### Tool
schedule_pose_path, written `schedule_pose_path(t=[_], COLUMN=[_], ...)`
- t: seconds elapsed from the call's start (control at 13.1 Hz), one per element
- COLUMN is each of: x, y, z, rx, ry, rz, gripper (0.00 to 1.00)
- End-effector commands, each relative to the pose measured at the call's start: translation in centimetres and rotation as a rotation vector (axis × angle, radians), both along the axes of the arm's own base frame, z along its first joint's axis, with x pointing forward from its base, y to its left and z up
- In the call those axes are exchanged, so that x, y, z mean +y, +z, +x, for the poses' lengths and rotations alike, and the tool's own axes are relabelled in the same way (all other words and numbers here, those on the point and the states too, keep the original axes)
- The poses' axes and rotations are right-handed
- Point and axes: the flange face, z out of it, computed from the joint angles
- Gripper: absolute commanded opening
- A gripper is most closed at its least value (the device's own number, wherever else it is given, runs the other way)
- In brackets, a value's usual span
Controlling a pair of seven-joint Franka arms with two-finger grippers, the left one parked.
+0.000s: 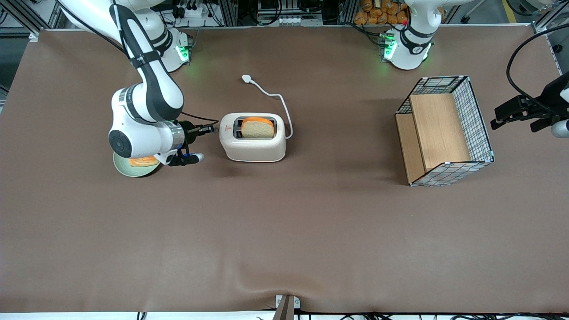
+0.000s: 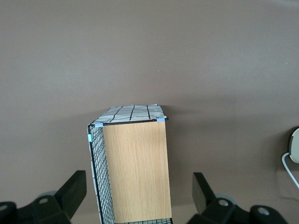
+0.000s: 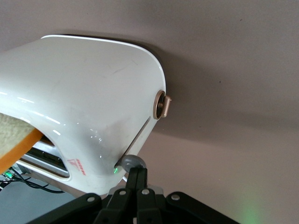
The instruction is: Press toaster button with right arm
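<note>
The white toaster (image 1: 253, 144) stands mid-table with a bread slice (image 1: 258, 128) upright in one slot. In the right wrist view the toaster (image 3: 88, 93) fills the left half of the picture, its red triangle mark (image 3: 74, 164) showing. The grey toaster button (image 3: 131, 162) juts from the slit in the narrow end face. The right arm (image 1: 149, 84) reaches in slanting downward from the working arm's end of the table. Its gripper (image 3: 138, 171) is shut, the black fingertips (image 3: 134, 176) pressed together and touching the button. In the front view the gripper (image 1: 212, 130) meets the toaster's end face.
A brass-coloured dial (image 3: 162, 104) sits on the same end face, below the slit. A green plate (image 1: 133, 166) with bread lies under the arm's wrist. The white cord ends in a plug (image 1: 247, 78). A wire-mesh basket (image 1: 444, 129) with wooden boards stands toward the parked arm's end.
</note>
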Motion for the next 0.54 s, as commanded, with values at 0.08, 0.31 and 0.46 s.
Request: schedule_pose_path(t=[0.08, 0.31, 0.46], x=[0.5, 0.6, 0.5], y=[-0.9, -1.7, -2.2], z=[-0.2, -0.1, -0.2], rx=[0.005, 0.005, 0.016], ry=[-0.018, -0.022, -0.028], rz=[0.009, 0.004, 0.002], gripper=[0.00, 0.00, 0.00])
